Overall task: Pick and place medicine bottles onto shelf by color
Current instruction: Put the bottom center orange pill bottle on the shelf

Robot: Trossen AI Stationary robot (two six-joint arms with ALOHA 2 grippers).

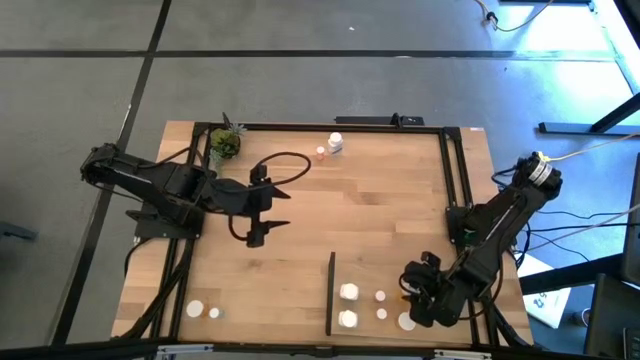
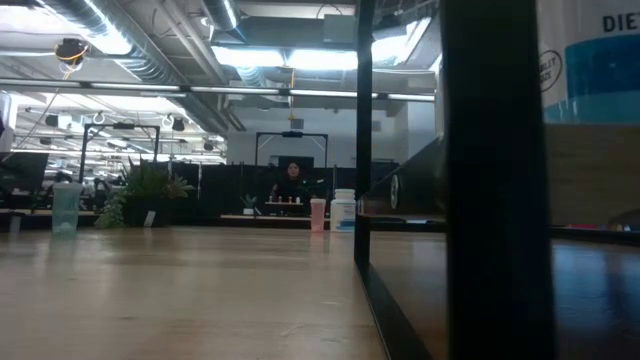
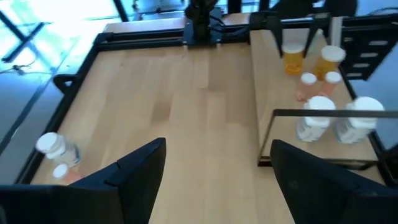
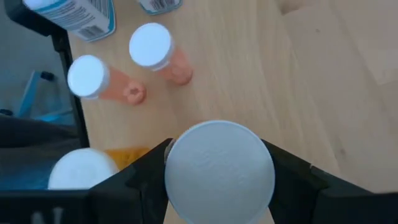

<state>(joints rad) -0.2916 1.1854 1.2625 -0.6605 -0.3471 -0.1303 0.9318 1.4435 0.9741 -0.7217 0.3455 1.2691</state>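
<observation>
Right gripper [image 4: 219, 186]: dark two-finger tool, over the near right corner of the shelf; fingers closed against both sides of a round white-capped bottle [image 4: 219, 172], seen cap-on from above. Whether the bottle's base rests on the wood or hangs clear cannot be told.

Shelf [image 1: 430, 270]: flat light-wood panel with a thin black upright strip [image 1: 331, 293] on its inner edge. Contents: two larger white-capped bottles [image 1: 348, 292] just beside the strip; two slim pinkish bottles with white caps [image 4: 150, 46], near the gripper; one more white cap [image 4: 82, 168] just beside the held bottle, orange showing under it.

Left gripper [image 1: 259, 212]: dark two-finger tool, near the table's middle, fingers spread apart, nothing between them. Waiting.

Still off the shelf: two bottles, one white and one small pinkish [image 1: 335, 144], at the far edge near a small green potted plant [image 1: 224, 143]; two more [image 1: 196, 309] at the near left corner.

Step in hand, as judged: placing, or adjusting, the white-capped bottle among its colour group. Next move calls for confirming it stands flat, releasing without tipping the close neighbours, then lifting straight up.
</observation>
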